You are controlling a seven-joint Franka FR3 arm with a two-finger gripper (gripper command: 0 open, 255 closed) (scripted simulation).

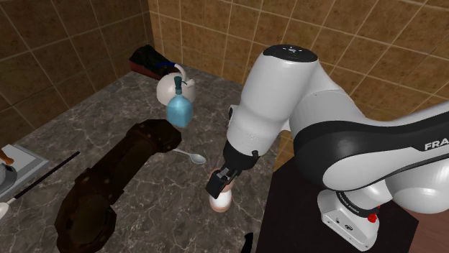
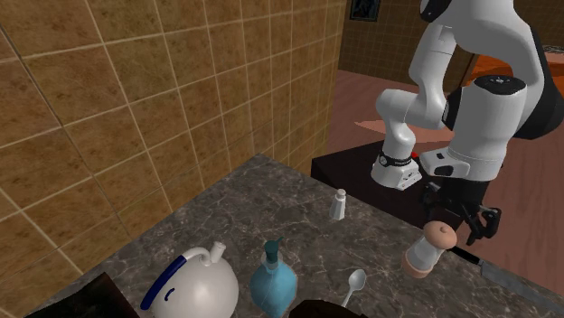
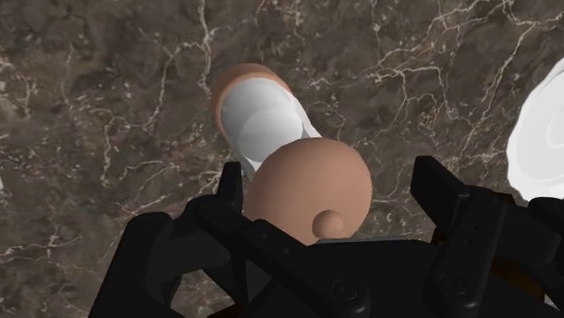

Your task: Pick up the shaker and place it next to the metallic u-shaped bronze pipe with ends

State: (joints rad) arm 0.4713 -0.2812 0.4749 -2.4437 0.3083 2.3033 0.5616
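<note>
A white shaker with a tan rounded top and tan base stands upright on the dark marble counter, close to the stand. My gripper hovers just over it, open. In the wrist view the tan top lies between the fingers, close to one and apart from the other. The second exterior view has the gripper above the shaker. The dark brown bent pipe lies on the counter toward the shoulder view's left.
A spoon lies between pipe and shaker. Behind stand a blue dispenser bottle and a white blue-striped teapot. A small white shaker stands by the tiled wall. The black stand borders the counter; a thin black rod lies far left.
</note>
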